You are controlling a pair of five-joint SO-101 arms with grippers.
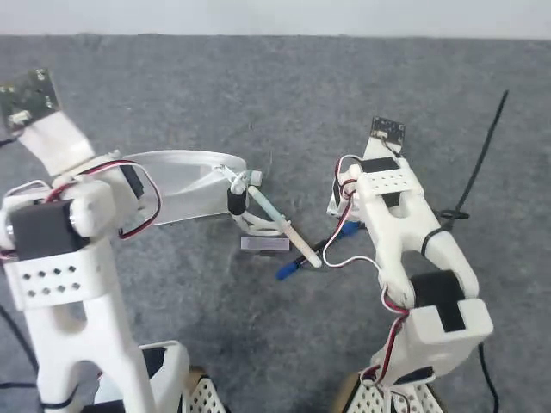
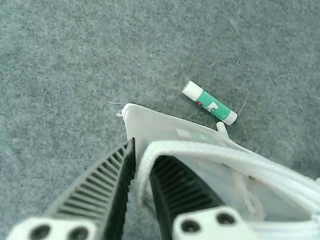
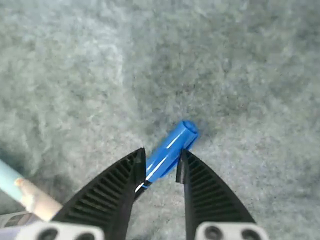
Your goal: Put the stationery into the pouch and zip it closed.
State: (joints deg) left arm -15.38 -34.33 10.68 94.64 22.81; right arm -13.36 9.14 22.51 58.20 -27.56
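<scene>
Pouch [image 2: 165,127] rim is pinched between my left fingers [image 2: 100,190]; my right fingers [image 3: 112,190] are part open around the blue pen [image 3: 170,150], which lies flat and diagonal on the table [image 3: 225,60].

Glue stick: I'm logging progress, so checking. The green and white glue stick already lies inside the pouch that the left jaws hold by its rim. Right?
Not quite. The glue stick lies on the grey mat, outside the pouch and beside it, as the left wrist view shows. The left jaws do hold the pouch by its rim.
</scene>
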